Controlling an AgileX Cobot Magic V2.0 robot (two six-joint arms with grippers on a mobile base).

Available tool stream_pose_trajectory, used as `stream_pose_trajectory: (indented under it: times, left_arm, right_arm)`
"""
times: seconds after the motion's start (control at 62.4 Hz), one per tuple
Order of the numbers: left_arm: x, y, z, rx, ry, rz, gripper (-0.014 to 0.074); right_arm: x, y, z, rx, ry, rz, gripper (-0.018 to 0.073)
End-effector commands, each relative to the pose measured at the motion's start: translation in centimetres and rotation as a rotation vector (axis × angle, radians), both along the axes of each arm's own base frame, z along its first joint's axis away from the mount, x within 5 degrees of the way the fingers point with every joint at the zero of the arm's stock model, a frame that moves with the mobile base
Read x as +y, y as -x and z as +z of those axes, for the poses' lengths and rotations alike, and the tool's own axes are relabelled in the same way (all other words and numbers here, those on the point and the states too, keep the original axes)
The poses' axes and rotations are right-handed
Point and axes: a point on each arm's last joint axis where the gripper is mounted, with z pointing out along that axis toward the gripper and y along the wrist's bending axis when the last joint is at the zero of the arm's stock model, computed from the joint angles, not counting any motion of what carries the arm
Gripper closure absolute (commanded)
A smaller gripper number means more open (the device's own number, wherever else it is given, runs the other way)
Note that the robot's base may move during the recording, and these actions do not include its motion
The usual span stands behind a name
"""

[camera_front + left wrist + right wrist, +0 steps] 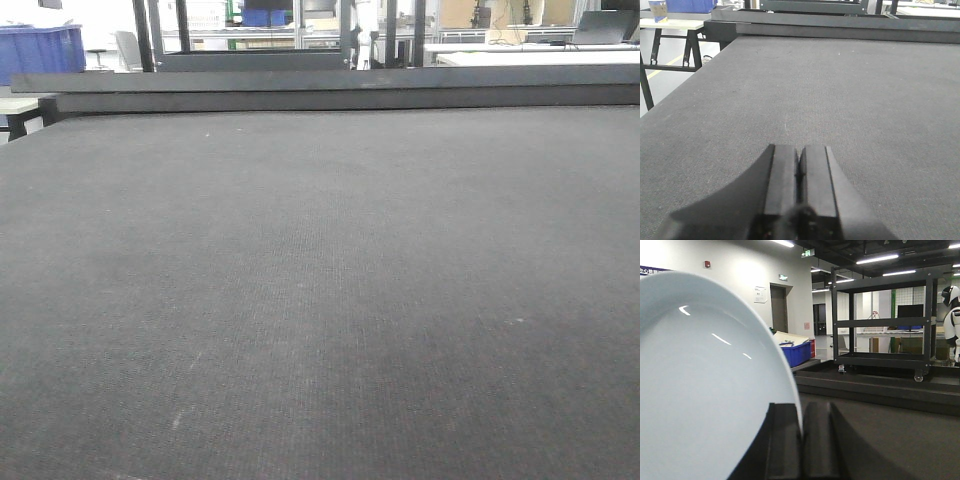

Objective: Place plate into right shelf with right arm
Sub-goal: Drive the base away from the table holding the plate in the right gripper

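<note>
In the right wrist view the white plate (pixel 705 385) stands on edge and fills the left half of the picture. My right gripper (pixel 801 412) is shut on its rim, which runs down between the two dark fingers. It is held above the dark grey mat (pixel 900 440). My left gripper (pixel 799 152) is shut on nothing, low over the same mat (pixel 840 90). The right shelf is out of view. The front view shows neither gripper, only bare mat (pixel 320 300).
A black wheeled rack (pixel 882 322) stands beyond the mat's raised dark back edge (pixel 875 387). A blue bin (pixel 796 353) sits to its left. A blue crate (pixel 40 50) and side tables (pixel 670 35) lie past the mat's left edge.
</note>
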Motion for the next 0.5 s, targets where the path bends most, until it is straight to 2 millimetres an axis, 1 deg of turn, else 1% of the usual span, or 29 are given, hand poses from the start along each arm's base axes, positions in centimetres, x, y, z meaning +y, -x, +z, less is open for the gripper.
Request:
stream_pose_trajectory:
  times: [0.0, 0.481]
  left_arm:
    - [0.03, 0.0, 0.48, -0.082, 0.014, 0.004, 0.0643]
    - [0.03, 0.0, 0.48, -0.082, 0.014, 0.004, 0.0643]
  right_arm:
    - [-0.41, 0.26, 1.59, -0.095, -0.058, -0.032, 0.0503]
    - [-0.41, 0.26, 1.59, -0.095, -0.058, -0.029, 0.0503]
